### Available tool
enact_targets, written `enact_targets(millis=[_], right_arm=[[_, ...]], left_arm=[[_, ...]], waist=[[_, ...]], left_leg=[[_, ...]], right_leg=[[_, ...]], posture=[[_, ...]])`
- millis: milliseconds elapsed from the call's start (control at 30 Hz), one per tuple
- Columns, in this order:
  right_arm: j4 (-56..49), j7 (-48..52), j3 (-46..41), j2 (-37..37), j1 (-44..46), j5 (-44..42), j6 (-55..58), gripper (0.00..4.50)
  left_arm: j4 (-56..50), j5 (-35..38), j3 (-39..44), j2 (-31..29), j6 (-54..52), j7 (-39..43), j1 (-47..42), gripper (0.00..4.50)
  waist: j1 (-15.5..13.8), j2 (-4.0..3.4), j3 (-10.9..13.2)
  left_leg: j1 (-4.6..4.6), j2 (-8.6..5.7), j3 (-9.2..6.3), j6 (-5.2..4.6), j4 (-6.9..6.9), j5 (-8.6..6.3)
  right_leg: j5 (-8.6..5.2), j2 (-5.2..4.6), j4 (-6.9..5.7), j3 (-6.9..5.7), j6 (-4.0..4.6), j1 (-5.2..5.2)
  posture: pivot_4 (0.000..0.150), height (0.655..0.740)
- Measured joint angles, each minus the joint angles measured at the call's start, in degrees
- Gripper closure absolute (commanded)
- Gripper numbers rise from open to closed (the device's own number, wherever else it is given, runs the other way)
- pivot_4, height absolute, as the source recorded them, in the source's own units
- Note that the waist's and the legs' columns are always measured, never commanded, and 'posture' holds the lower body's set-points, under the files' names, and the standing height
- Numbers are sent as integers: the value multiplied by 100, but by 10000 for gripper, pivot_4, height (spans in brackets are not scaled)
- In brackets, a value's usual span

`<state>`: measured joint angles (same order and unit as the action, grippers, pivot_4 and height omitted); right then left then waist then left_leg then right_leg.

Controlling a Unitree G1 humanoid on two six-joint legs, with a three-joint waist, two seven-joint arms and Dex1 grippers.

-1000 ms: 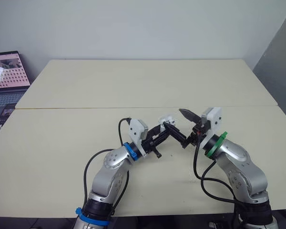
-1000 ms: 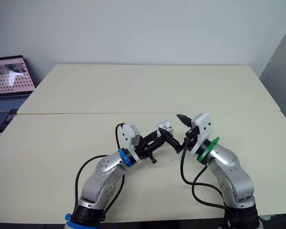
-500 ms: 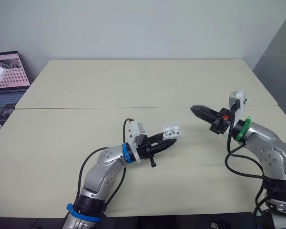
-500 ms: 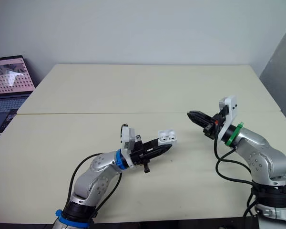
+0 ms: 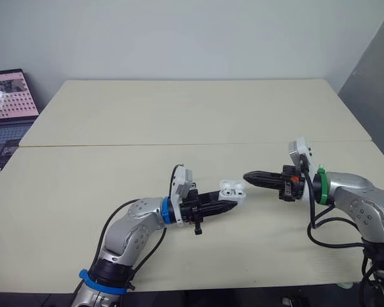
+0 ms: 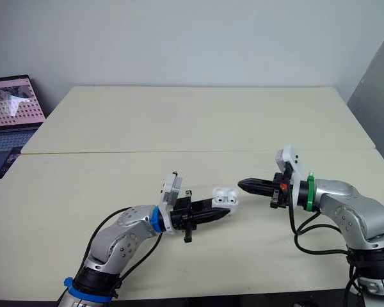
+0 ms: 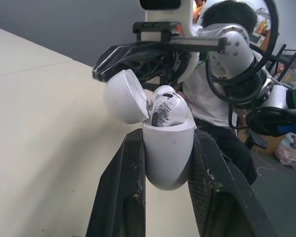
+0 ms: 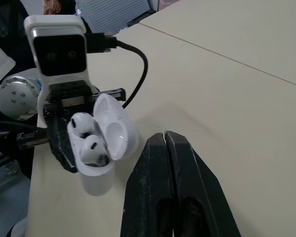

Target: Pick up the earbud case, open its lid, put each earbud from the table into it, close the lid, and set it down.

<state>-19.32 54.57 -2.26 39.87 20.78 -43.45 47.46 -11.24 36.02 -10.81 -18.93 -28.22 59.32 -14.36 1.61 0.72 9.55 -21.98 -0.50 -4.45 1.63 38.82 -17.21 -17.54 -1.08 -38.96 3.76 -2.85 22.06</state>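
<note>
My left gripper is shut on the white earbud case, holding its lower half just above the table near the middle front. The case's lid stands open, and two white earbuds sit inside. My right gripper is shut with nothing in it. It points horizontally at the case from the right, its tip a short gap from the lid. In the right wrist view the fingertips lie pressed together beside the open case.
A laptop with a lit screen sits off the table's far left. A seam runs across where the two cream tabletops meet. A person in a white shirt shows behind my right arm in the left wrist view.
My right gripper has pulled away to the right, then turned level, pointed back at the case and shut. My left arm has drawn back a little, still gripping the open case.
</note>
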Motion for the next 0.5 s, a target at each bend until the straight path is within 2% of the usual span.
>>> enact_targets(millis=[500], right_arm=[[-310, 85, -24, 245, -177, -298, 248, 44735]], left_arm=[[1, -2, -10, 19, -11, 37, -46, 37459]], waist=[[-8, 1, 0]], left_leg=[[-1, 0, 0, 0, 0, 0]], right_leg=[[0, -1, 1, -1, 0, 0]], posture=[[1500, 7400]])
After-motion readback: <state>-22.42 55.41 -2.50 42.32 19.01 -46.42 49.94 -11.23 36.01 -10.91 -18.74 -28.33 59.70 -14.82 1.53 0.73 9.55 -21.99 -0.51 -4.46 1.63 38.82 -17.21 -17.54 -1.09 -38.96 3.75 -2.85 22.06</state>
